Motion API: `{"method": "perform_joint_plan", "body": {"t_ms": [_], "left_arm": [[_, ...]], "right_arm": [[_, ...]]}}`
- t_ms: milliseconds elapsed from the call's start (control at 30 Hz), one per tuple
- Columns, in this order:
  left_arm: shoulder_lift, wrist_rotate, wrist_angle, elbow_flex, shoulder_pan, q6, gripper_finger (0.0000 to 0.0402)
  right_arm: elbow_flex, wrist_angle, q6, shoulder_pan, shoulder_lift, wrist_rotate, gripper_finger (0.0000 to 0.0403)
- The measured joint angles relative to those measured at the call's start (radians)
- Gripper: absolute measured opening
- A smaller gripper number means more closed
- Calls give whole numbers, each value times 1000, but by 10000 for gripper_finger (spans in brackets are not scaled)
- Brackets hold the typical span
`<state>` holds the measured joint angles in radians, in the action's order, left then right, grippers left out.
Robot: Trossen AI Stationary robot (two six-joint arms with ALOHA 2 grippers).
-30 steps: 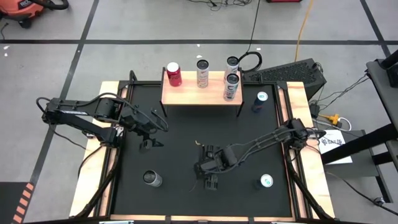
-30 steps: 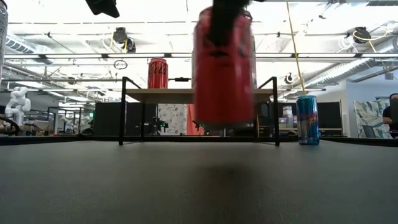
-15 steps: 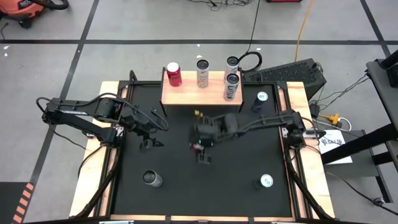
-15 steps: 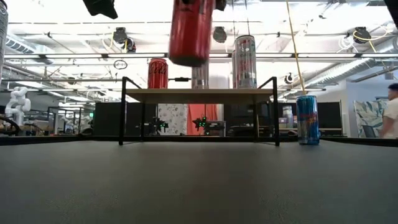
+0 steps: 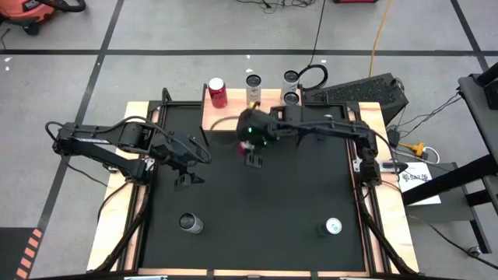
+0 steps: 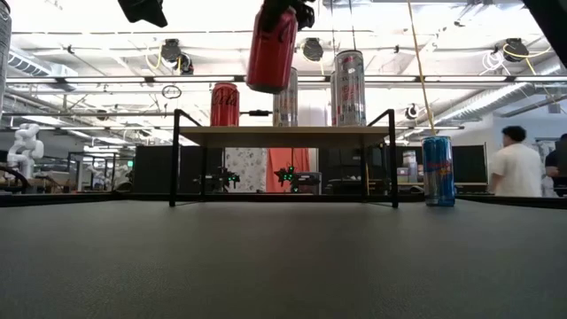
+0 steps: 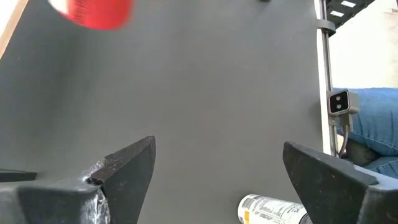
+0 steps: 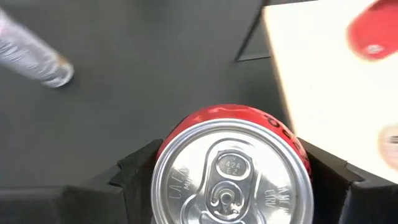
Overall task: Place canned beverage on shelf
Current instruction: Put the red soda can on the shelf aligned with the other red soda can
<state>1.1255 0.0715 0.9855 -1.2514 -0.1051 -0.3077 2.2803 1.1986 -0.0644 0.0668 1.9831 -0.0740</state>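
My right gripper [image 5: 247, 148] is shut on a red can [image 6: 271, 49] and holds it in the air just in front of the shelf [image 5: 222, 117]. The shelf is a light wood top on thin black legs [image 6: 283, 135] at the mat's far edge. A red can [image 5: 217, 92], a silver can [image 5: 253, 87] and two more cans [image 5: 290, 87] stand on it. My left gripper [image 7: 217, 149] hangs open over the mat's left side [image 5: 187, 173], with nothing between its fingers. My right gripper pinches the red can's side wall just below the top rim [image 8: 171, 146] between its two fingers [image 8: 134, 171], one on each side. The fingers come slanting down from above. The can hangs lifted clear of the mat, nearly upright, its bottom tipped slightly [image 6: 266, 84].
A blue can [image 6: 438, 170] stands on the mat right of the shelf. Two more cans stand near the mat's front, one at the left [image 5: 190, 224] and one at the right [image 5: 333, 227]. People stand in the room beyond [image 6: 512, 168].
My right gripper has carried the red can up and toward the table's far edge, from low over the mat's middle to just in front of the shelf and above its top. It stays shut on the can throughout.
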Motion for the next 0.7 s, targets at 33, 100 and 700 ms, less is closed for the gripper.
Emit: {"method": "perform_joint_plan", "body": {"t_ms": [33,100,700], "left_arm": [[0,0,0,0,0,0,354],[0,0,0,0,0,0,354],[0,0,0,0,0,0,355]], "right_arm": [[0,-3,6,17,0,1,271],[0,-4,20,56,0,24,271],[0,-80,1,285,0,229,271]]}}
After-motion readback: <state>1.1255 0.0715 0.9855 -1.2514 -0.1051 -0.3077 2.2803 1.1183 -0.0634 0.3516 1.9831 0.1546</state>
